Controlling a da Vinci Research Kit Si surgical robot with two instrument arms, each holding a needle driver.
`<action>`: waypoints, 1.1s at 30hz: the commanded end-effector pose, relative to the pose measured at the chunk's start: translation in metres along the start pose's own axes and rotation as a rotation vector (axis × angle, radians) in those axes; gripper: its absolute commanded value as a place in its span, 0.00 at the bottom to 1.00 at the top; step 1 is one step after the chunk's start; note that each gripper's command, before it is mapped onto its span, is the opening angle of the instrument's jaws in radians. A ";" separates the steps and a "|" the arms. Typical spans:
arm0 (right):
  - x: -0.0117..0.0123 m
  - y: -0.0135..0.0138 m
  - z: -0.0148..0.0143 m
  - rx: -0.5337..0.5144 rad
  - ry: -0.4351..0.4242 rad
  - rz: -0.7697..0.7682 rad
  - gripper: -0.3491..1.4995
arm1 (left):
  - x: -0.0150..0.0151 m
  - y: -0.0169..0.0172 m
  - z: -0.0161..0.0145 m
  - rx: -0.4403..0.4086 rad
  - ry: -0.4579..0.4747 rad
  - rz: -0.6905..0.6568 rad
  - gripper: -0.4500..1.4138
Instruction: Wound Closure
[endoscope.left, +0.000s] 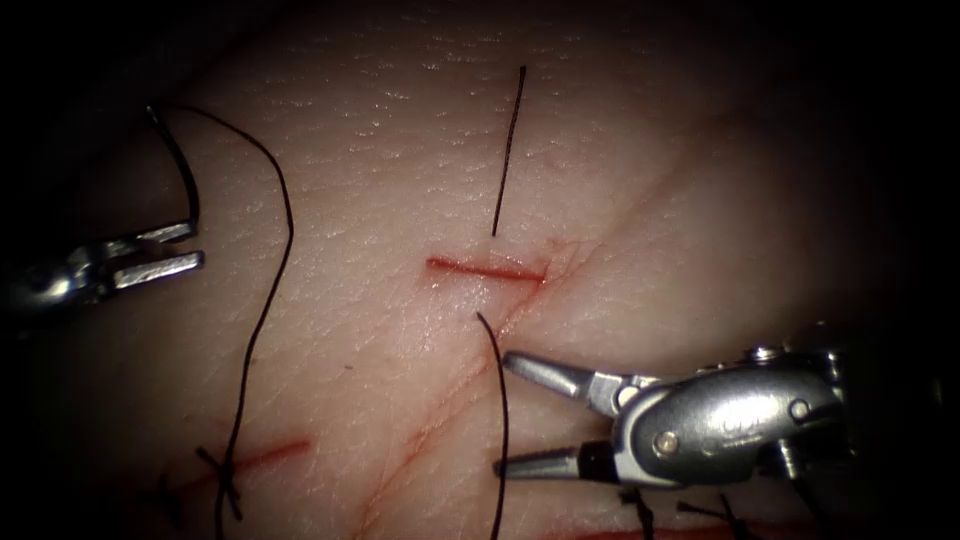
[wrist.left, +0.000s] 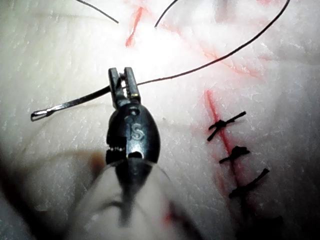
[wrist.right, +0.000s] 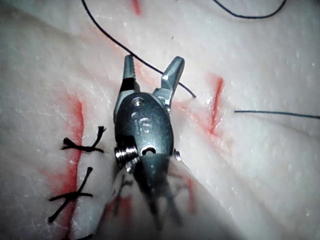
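The needle (wrist.left: 70, 104) is clear of the tissue (endoscope.left: 400, 150), pinched near its tip by the left tool (endoscope.left: 155, 253), well left of the cut (endoscope.left: 487, 269). Thread (endoscope.left: 262, 300) trails below. The right tool (endoscope.left: 510, 415) below the cut is spread, empty.

Endoscope light pooling on central tissue (endoscope.left: 400, 330), corners falling dark, glare glinting off right tool (endoscope.left: 525, 415), wrist views washing out, near shafts blurring.
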 end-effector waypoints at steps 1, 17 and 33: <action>-0.0015 -0.0004 0.0013 -0.006 0.001 -0.006 0.98 | -0.0005 0.0003 0.0007 0.000 0.001 -0.001 0.00; -0.0091 0.0010 0.0042 -0.089 0.029 0.033 0.87 | -0.0005 0.0004 0.0007 -0.001 0.001 0.000 0.00; -0.0096 0.0015 0.0056 -0.103 0.033 0.061 0.75 | -0.0005 0.0005 0.0008 0.000 0.001 0.000 0.00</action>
